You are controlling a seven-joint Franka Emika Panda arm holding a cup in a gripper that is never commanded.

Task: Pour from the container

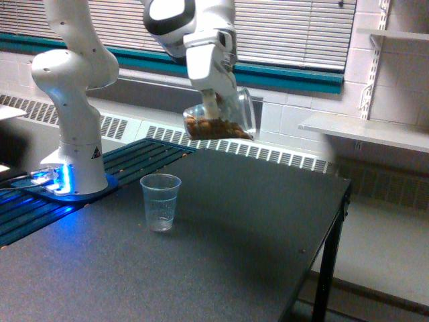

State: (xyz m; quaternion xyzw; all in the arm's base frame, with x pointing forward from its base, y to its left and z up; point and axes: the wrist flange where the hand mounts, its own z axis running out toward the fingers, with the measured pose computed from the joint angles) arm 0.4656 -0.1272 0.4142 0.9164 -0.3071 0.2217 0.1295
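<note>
a: exterior view first. where's the container?

b: container [220,119] is up in the air, held by the gripper [213,102], tipped nearly on its side w/ the open mouth toward the exterior view's right. brown stuff lies along its lower side. it hangs above the far part of the tabletop [221,248], higher than the plastic cup [161,202] and off to the exterior view's right of it, well apart, not over it.

a: jaws?

b: closed on the container from the side; fingers mostly hidden behind the glass, so exact contact pts can't be made out.

a: and the cup?

b: upright on the tabletop, clear, ribbed, looks empty. nothing touching it.

a: rest of the arm?

b: white arm [191,30] reaches in from the top, base [70,144] stands at the exterior view's left on a mount w/ a blue glow beside it, next to dark slats at the tabletop's left edge.

a: bkgd?

b: window blinds [308,27] across the top, teal strip under them, radiator grille along the wall, white shelf [365,131] at the exterior view's right. tabletop is dark, speckled, w/ a black leg at its right back corner.

a: other views?

b: none, just this one.
</note>
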